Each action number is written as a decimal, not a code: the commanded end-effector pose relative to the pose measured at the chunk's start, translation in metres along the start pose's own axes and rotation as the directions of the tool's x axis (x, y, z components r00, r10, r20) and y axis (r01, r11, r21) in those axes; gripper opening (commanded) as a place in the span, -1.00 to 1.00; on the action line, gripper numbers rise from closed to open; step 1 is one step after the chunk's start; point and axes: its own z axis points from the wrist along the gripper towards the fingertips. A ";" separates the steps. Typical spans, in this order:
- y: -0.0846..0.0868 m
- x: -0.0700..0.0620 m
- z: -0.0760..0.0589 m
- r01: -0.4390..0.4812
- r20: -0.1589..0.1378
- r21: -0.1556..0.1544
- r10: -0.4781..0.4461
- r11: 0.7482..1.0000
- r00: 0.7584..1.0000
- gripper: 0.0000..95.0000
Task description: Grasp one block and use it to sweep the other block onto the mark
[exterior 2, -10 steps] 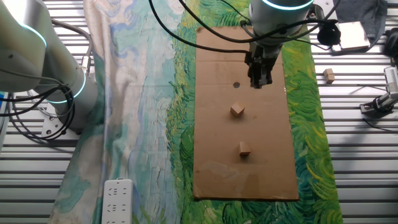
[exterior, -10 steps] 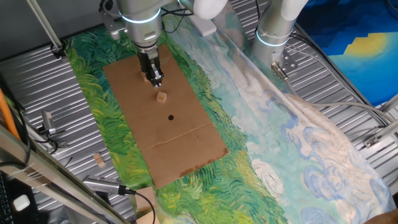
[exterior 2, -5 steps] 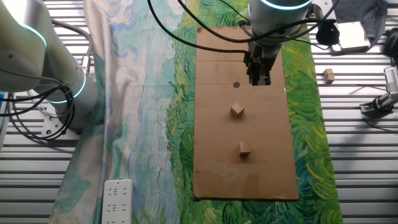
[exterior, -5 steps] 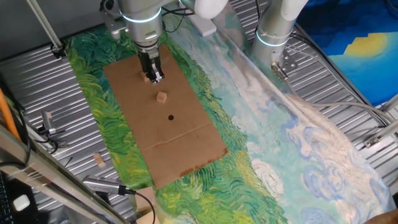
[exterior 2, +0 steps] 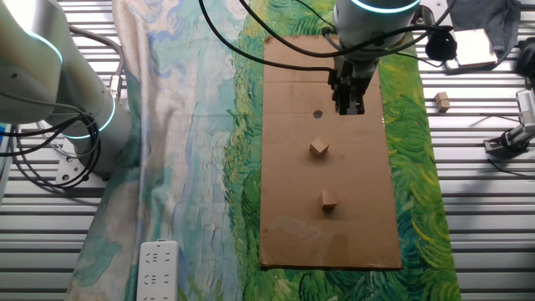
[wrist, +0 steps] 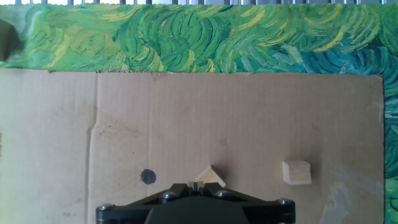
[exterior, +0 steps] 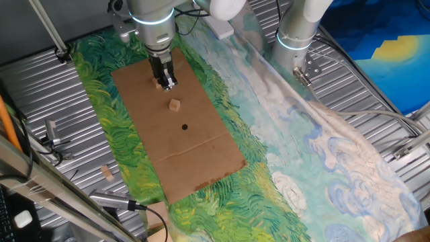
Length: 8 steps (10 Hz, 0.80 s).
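Note:
Two small wooden blocks lie on a brown cardboard sheet [exterior: 201, 161]. The nearer block [exterior: 175, 105] [exterior 2: 318, 147] [wrist: 210, 176] shows as a corner just past my fingertips in the hand view. The other block [exterior 2: 328, 199] [wrist: 296, 172] lies to its right there and is fully in view. The mark [exterior: 185, 126] [exterior 2: 318, 114] [wrist: 148, 177] is a small black dot on the cardboard, on the other side of the nearer block. My gripper [exterior: 166, 85] [exterior 2: 348, 109] [wrist: 196, 185] hovers above the cardboard, shut, holding nothing.
A green and blue painted cloth [exterior: 282, 168] lies under the cardboard on the ribbed metal table. A loose wooden block [exterior: 106, 173] [exterior 2: 442, 102] sits off the cloth. A second arm's base [exterior: 295, 33] [exterior 2: 75, 92] stands beside the cloth. A white power strip [exterior 2: 157, 270] lies near one edge.
My gripper has stayed at the same height above the cardboard over the last second. The blocks have not moved.

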 end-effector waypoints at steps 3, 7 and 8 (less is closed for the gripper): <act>0.000 0.000 0.000 0.170 0.002 -0.003 -0.170 0.985 0.985 -1.00; 0.000 0.001 -0.001 0.336 0.002 -0.002 -0.336 0.942 0.942 -1.00; 0.000 0.001 -0.001 0.366 0.002 -0.001 -0.366 0.931 0.931 -1.00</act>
